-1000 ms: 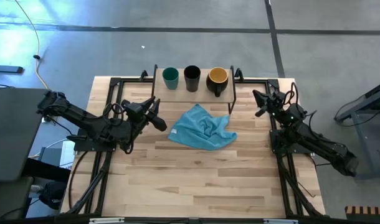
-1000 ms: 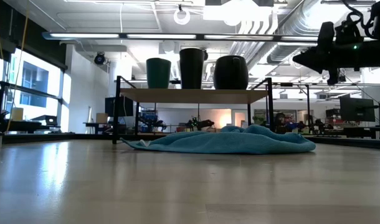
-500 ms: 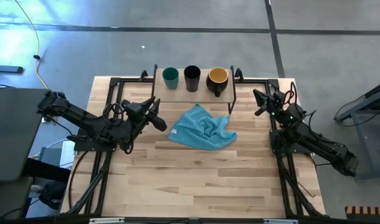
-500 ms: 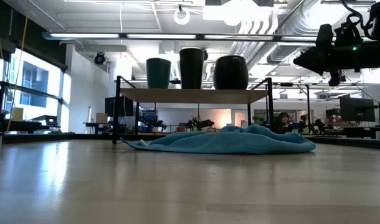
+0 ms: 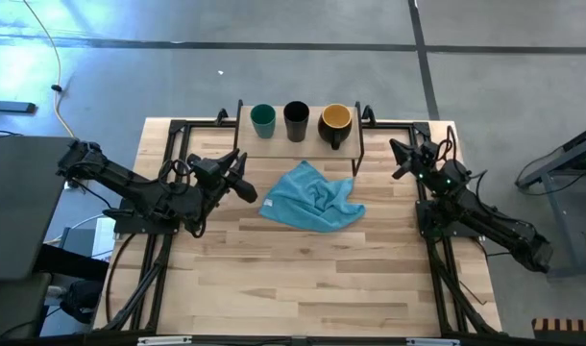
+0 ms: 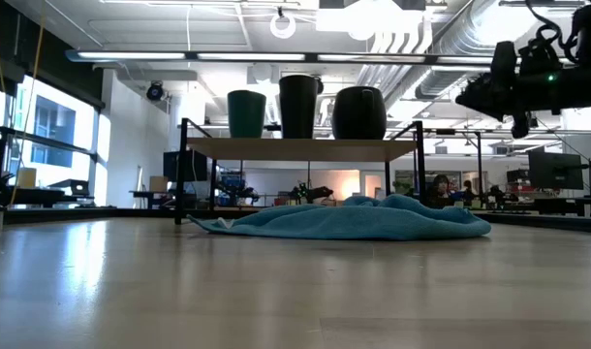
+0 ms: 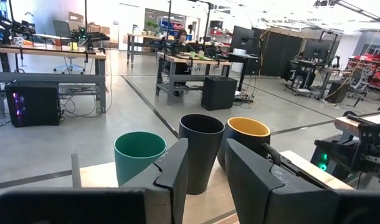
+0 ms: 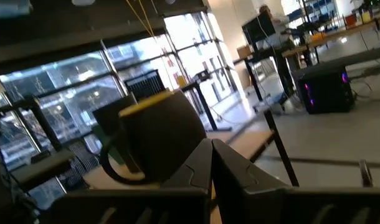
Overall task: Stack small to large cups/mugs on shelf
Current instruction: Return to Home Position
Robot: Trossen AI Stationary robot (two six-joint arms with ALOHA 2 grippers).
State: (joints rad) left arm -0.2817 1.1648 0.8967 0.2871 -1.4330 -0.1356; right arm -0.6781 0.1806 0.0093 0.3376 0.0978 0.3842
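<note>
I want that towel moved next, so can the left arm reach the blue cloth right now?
Probably yes: the left gripper is high above the table, to the left of the blue cloth, and nothing stands between them.

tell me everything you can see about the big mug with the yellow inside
The mug is dark outside and yellow-orange inside, apparently ceramic, and empty. It stands upright, mouth up, at the right end of the wooden shelf, beside the black cup without clearly touching it. Its handle seems to face the front of the table.
</note>
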